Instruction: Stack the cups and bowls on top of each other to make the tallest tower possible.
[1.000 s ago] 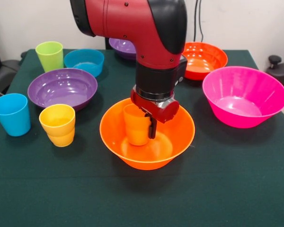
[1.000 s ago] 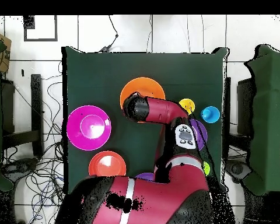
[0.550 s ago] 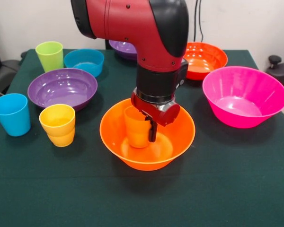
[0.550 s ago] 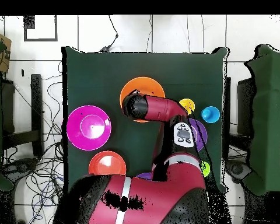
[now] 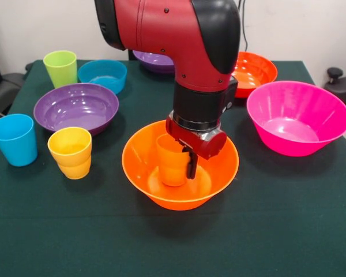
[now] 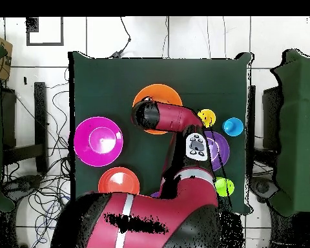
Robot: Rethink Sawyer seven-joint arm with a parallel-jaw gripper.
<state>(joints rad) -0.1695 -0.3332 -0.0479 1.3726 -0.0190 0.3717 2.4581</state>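
Right now your end effector (image 5: 184, 157) sits low inside the wide orange bowl (image 5: 144, 151), which rests near the middle of the green bench (image 5: 277, 231). An orange cup (image 5: 172, 160) stands upright in that bowl, and one dark finger (image 5: 191, 165) hangs down along the cup's right side, touching or just beside its wall. You cannot see the other finger from the front, so whether the cup is pinched or merely flanked cannot be told. From overhead the arm (image 6: 174, 123) covers the cup and most of the bowl (image 6: 154, 93).

To the left in the front view you have the yellow cup (image 5: 71, 153) standing just beside the blue cup (image 5: 14, 139), both upright and apart from each other. Behind them lies a wide purple bowl (image 5: 76, 107), and farther back the lime green cup (image 5: 60, 68) stands next to the small blue bowl (image 5: 102, 75). A second purple bowl (image 5: 151, 59) shows partly behind the arm at the bench's far side.

On the right in the front view, the wide pink bowl (image 5: 298, 117) sits by itself, and the red-orange bowl (image 5: 253, 71) lies behind it, partly hidden by the arm. All bowls sit mouth up.
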